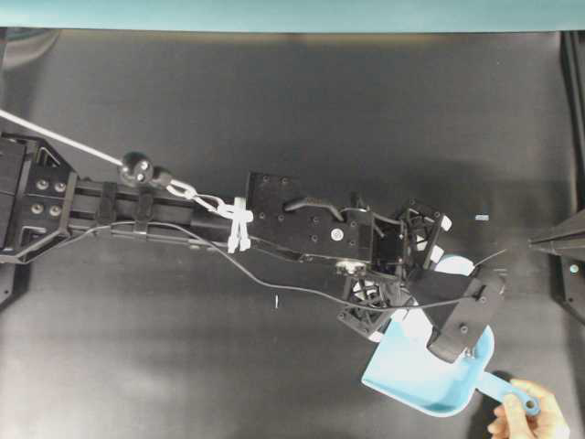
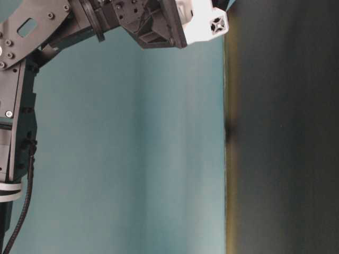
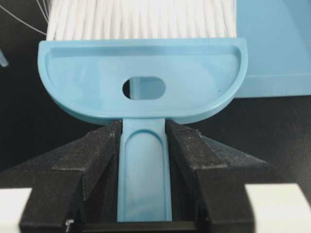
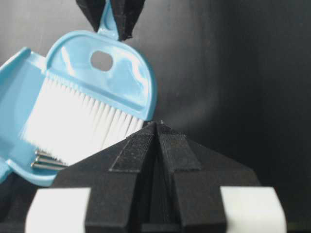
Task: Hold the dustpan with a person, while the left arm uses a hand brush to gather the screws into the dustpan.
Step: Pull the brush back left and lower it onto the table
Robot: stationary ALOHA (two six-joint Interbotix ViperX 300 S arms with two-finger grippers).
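Observation:
My left gripper [image 3: 144, 127] is shut on the thin handle of the light blue hand brush [image 3: 146, 73]. The brush's white bristles [image 4: 82, 126] rest in the mouth of the light blue dustpan [image 1: 411, 377]. In the overhead view my own arm covers most of this gripper. Two or three silver screws [image 4: 47, 160] lie on the dustpan floor [image 4: 19, 92] at the bristle tips. One thin screw [image 1: 276, 302] lies loose on the mat to the left. A person's hand [image 1: 532, 419] holds the dustpan handle [image 1: 510, 391]. My right gripper [image 4: 156, 124] is shut and empty, just right of the brush.
The black mat [image 1: 274, 119] covers the table. A small grey piece [image 1: 482, 218] lies near the right gripper [image 1: 536, 242]. The left arm [image 1: 183, 219] and its cable span the middle. The table-level view shows only an arm link [image 2: 21, 106], a teal wall and the dark table.

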